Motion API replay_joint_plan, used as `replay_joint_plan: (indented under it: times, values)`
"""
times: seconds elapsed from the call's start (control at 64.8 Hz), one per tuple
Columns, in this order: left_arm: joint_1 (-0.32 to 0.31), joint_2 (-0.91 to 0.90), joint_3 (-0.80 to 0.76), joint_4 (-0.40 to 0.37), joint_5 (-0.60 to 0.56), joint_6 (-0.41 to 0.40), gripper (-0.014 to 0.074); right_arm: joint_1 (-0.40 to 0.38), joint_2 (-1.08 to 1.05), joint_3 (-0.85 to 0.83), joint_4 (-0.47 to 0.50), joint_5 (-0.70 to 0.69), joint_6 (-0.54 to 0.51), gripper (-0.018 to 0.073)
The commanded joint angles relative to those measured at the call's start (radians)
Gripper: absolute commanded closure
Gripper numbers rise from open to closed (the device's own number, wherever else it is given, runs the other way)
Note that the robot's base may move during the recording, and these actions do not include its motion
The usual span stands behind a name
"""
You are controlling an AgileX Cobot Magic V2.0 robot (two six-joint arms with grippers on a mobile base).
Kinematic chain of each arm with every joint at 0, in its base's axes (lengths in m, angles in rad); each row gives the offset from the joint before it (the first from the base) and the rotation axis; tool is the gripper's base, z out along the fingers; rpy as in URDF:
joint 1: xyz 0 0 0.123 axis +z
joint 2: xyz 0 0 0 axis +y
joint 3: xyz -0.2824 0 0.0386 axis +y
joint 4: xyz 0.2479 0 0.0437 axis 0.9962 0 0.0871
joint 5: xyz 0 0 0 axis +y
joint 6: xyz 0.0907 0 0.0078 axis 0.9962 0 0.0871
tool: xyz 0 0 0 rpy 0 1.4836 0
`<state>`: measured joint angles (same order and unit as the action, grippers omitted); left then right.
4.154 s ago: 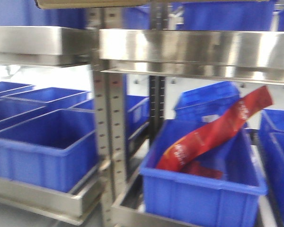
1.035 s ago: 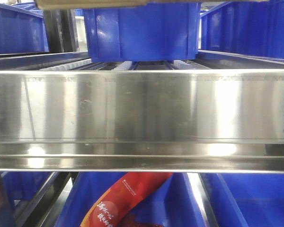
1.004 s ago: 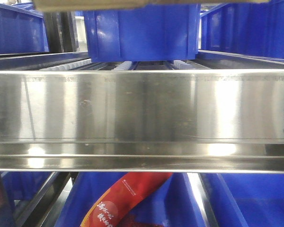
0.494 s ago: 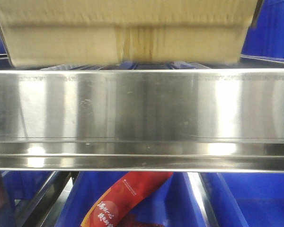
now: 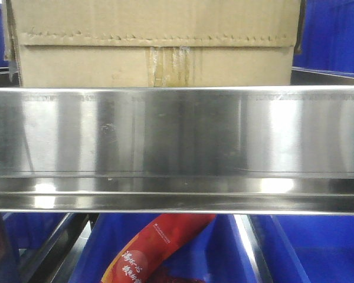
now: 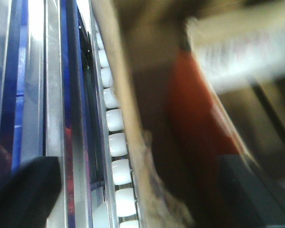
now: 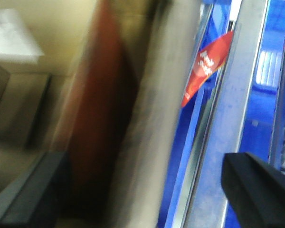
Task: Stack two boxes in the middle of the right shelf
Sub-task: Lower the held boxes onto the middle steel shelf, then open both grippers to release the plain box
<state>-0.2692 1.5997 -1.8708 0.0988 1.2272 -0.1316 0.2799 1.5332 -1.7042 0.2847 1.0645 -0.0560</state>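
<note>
front sharp, glare on rail (image 5: 177, 130) | both wrist views motion-blurred

The box (image 5: 156, 44) fills nearly the whole opening above the shelf (image 5: 177, 132) rail, its lower edge hidden behind that rail, so nothing could pass over the rail at the middle. Narrow slots remain at each side, backed by blue bins (image 5: 330, 35). In the left wrist view the box edge (image 6: 128, 142) runs just beside the white rollers (image 6: 116, 142) (both wrist views are blurred). Below the rail, a red packet (image 5: 156, 247) lies in the lower bin (image 5: 307, 247).
</note>
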Motion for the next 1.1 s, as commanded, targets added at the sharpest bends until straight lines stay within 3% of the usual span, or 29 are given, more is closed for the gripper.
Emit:
replay_joint_plan:
  times: [0.0,0.077,0.185,0.293,0.371,0.479,0.757,1.081]
  values:
    - [0.007,-0.051,-0.012,-0.001,-0.006,0.003,0.0168,-0.007,-0.041,-0.011,-0.004,-0.011,-0.006,0.0052]
    - [0.007,-0.088,-0.012,-0.001,-0.006,0.003,0.0244,-0.007,-0.070,-0.011,-0.004,-0.020,-0.006,0.0122]
    - [0.007,-0.162,-0.007,-0.001,-0.006,0.003,0.0359,-0.007,-0.136,-0.009,-0.006,-0.029,-0.006,0.0312]
    - [0.007,-0.254,0.059,-0.001,-0.006,0.003,0.0476,-0.007,-0.215,0.017,-0.050,-0.041,-0.018,0.0539]
    - [0.007,-0.362,0.187,-0.001,-0.086,0.003,0.0583,-0.007,-0.298,0.075,-0.106,-0.071,-0.019,0.0728]
    - [0.007,-0.502,0.356,-0.001,-0.225,0.003,0.0709,-0.007,-0.412,0.184,-0.138,-0.125,-0.020,0.0713]
    - [0.007,-0.862,0.810,-0.001,-0.575,0.003,0.0708,-0.007,-0.723,0.579,-0.139,-0.360,-0.090,0.0713]
    - [0.007,-1.221,1.206,-0.001,-0.741,0.003,0.0708,-0.007,-1.106,1.078,-0.140,-0.590,-0.102,0.0713]
